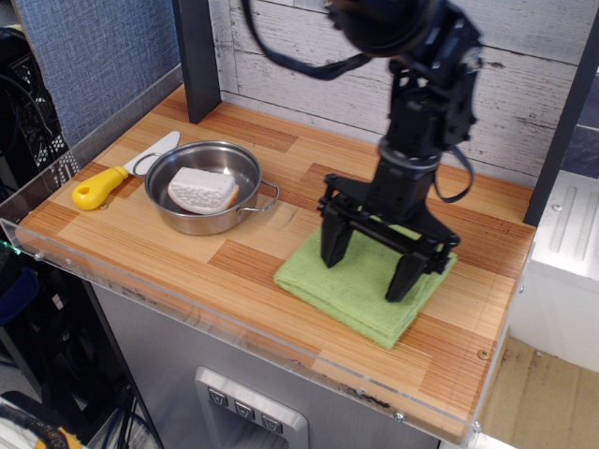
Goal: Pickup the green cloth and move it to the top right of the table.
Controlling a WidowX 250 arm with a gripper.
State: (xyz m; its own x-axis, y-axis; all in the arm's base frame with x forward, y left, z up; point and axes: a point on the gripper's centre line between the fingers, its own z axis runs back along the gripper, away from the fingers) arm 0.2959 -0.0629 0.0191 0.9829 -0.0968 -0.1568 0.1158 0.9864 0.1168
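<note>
The green cloth [360, 297] lies folded and flat on the table [159, 248], right of centre near the front edge. My gripper [368, 269] stands over it, pointing down, jaws wide open. The left fingertip [331, 254] rests at the cloth's left part, and the right fingertip [402, 285] at its right part. Both seem to touch the cloth's top. Nothing is held between the fingers. The arm hides the cloth's back edge.
A steel pan [190, 221] holding a white wedge-shaped object [201, 190] stands left of the cloth. A yellow-handled knife [101, 186] lies at the far left. A dark post [197, 56] stands at the back left. A clear acrylic rim [187, 313] runs along the front.
</note>
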